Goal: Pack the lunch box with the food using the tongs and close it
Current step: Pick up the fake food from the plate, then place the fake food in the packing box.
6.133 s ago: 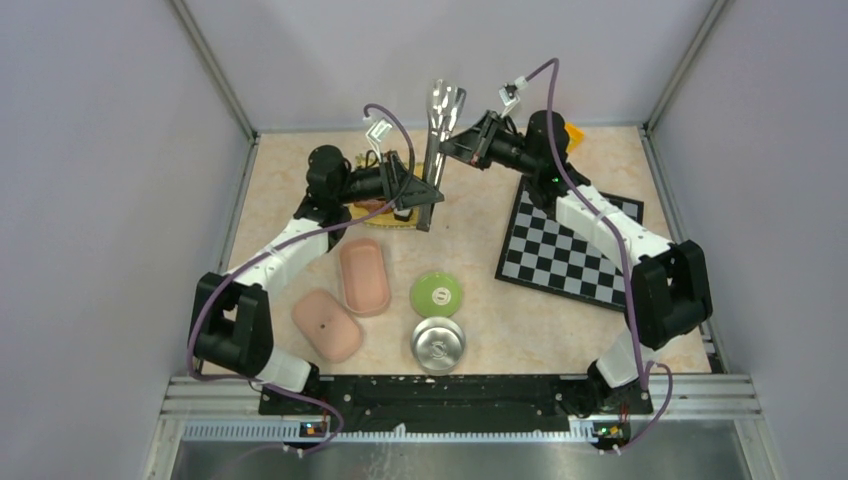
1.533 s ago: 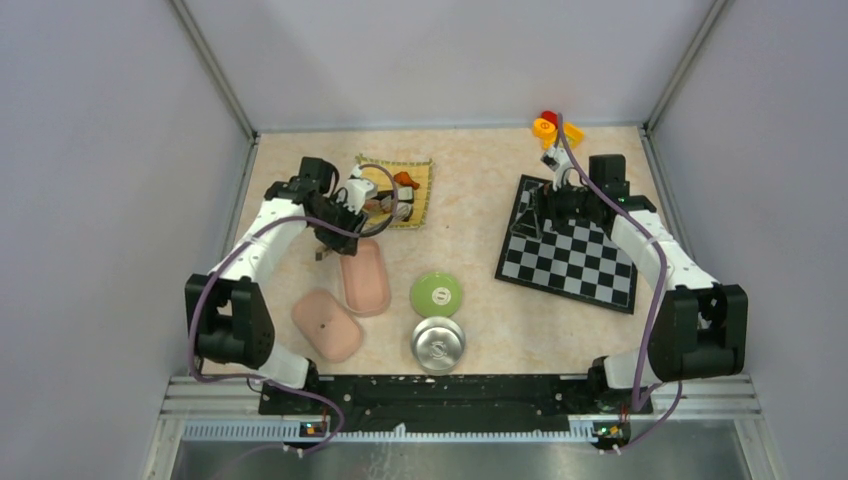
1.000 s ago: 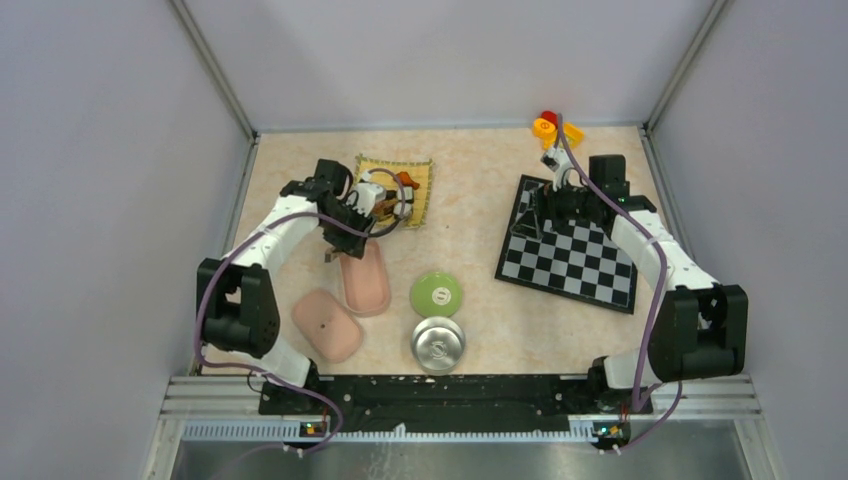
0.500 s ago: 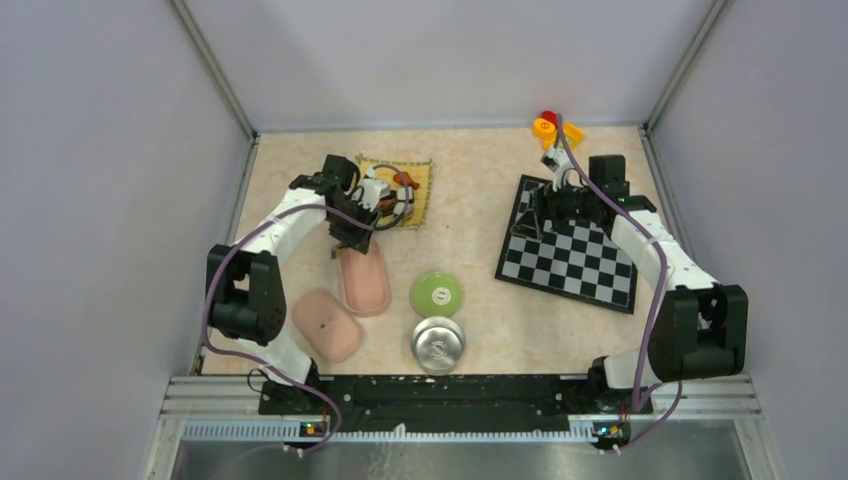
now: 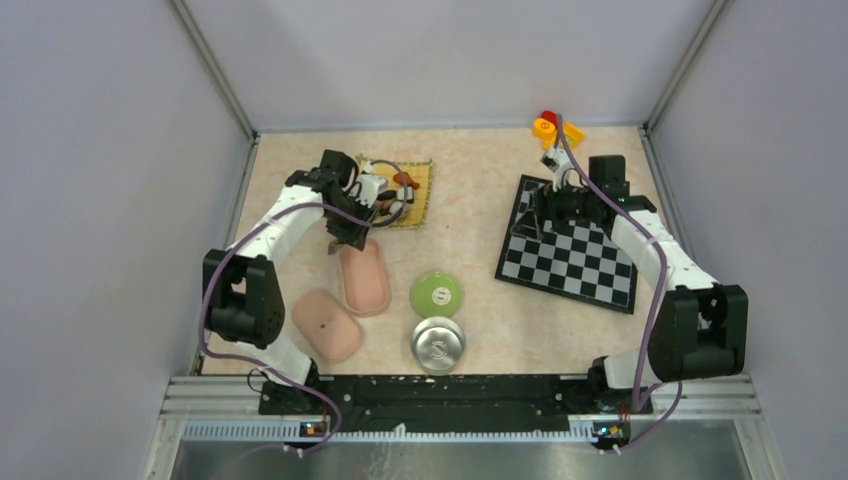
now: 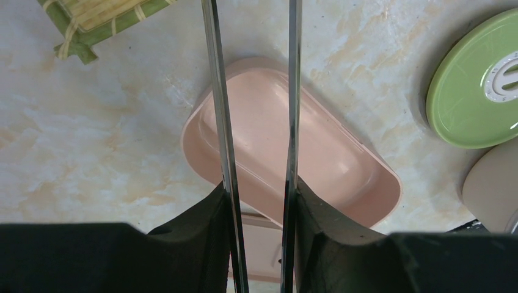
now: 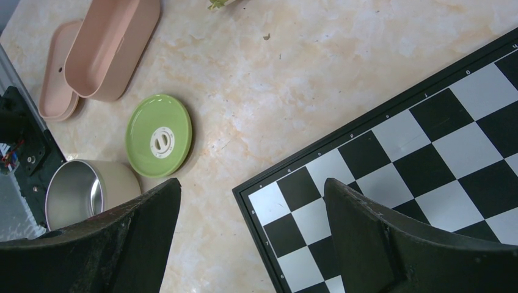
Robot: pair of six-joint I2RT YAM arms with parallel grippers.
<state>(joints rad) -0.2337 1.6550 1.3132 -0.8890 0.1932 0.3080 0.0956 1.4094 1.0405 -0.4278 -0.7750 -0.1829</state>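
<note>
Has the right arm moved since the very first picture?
Yes. The right gripper has swung right and nearer its base: it was beyond the chessboard's far corner, and now hangs over the board's left edge, jaws open.

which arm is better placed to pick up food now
Left: the left gripper holds the tongs over the lunch box, near the food. The right gripper hangs open over the chessboard.

Silver tongs (image 6: 220,122) extend over empty pink lunch box (image 6: 342,168).
</note>
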